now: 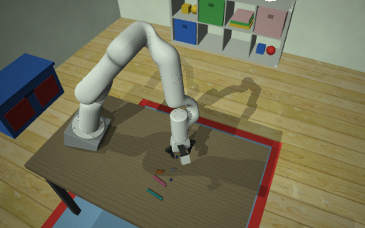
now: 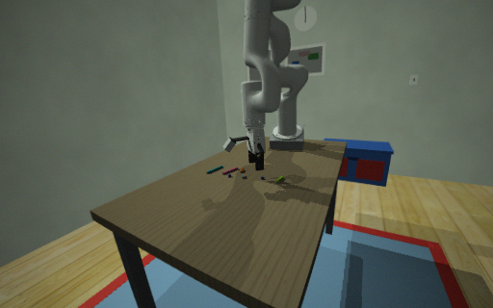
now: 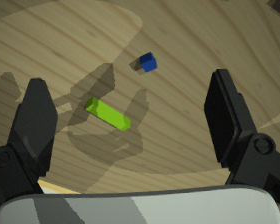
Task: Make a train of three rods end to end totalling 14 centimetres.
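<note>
My gripper (image 3: 129, 91) is open and empty, hovering above the table; it also shows in the top view (image 1: 180, 152) and the exterior view (image 2: 257, 163). In the wrist view a lime rod (image 3: 108, 113) lies flat on the table below, between the fingers, with a small blue rod (image 3: 148, 62) just beyond it. The top view shows the orange rod (image 1: 160, 171), the grey rod (image 1: 172, 169), a pink rod (image 1: 159, 180), a second blue rod (image 1: 171, 179) and a turquoise rod (image 1: 155, 194), all apart from one another. The lime rod (image 2: 280, 179) shows in the exterior view.
The arm's base (image 1: 87, 133) stands at the middle of the table's left end. A blue cabinet (image 1: 17, 92) stands on the floor to the left and a shelf unit (image 1: 229, 28) at the far wall. The rods lie around the middle of the table.
</note>
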You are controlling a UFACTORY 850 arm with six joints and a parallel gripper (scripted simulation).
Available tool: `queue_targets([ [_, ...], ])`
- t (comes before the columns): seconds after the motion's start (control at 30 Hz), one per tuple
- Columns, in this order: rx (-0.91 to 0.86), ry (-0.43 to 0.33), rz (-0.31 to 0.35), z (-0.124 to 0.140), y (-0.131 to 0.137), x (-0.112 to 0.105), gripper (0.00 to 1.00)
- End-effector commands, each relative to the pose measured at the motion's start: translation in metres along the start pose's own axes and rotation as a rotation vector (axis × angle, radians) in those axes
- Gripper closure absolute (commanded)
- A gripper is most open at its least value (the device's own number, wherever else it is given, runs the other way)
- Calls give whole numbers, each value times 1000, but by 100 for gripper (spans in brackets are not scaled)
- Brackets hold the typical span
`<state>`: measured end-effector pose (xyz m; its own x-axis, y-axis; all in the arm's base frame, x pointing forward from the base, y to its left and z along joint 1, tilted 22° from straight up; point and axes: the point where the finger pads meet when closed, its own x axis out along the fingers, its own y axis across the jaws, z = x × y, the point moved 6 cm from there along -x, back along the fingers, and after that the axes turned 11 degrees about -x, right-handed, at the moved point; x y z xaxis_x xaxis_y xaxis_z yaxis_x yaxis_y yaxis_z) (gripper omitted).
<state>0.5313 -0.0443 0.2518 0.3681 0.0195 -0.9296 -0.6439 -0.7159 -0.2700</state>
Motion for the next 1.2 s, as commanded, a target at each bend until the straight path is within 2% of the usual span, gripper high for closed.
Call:
queue_targets([
  [0.0, 0, 1, -1, -1, 0, -1, 0],
  [0.13, 38, -1, 1, -1, 4, -1, 0],
  [0.37, 415, -17, 23, -6, 53, -5, 0],
  [0.43, 415, -17, 23, -6, 53, -5, 0],
  [0.47, 553, -21, 29, -7, 69, -7, 0],
  [0.53, 604, -22, 31, -7, 76, -7, 0],
  [0.93, 1228, -27, 46, -3, 146, -17, 0],
  [1.0, 1228, -27, 46, -3, 146, -17, 0],
  [1.03, 1365, -26, 46, -1, 160, -20, 0],
  [1.17, 1521, -24, 44, 2, 176, -23, 0],
])
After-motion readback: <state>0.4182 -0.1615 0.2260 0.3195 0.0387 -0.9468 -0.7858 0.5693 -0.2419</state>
